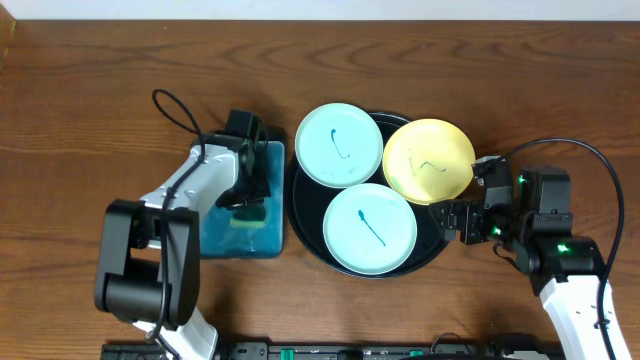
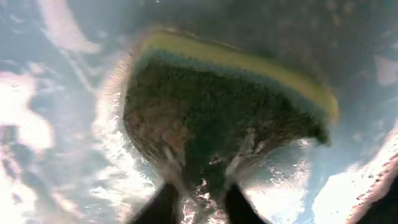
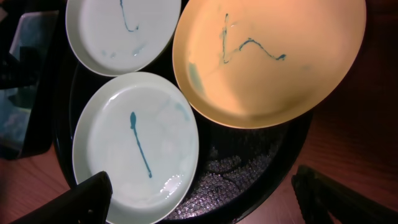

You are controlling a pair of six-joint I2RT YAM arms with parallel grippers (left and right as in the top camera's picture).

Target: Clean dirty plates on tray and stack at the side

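Overhead, nearest on the large round glossy black tray (image 1: 437, 250) lies a pale mint plastic plate (image 1: 369, 228), teal-streaked, close to the near rim. The right gripper (image 3: 202, 186) hangs over the tray's right rim (jaws far apart). The left gripper (image 2: 202, 199) pinches a yellow-green sponge (image 2: 224, 118) in the rectangular teal-blue water basin (image 1: 225, 240), just beside the tray. Farther back are a second mint plate (image 1: 339, 145) and a pale yellow plate (image 1: 429, 160) overhanging the right rim, with brown wooden table (image 1: 100, 60) beyond.

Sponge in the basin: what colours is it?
The sponge is yellow over dark green; clearest in the left wrist view.
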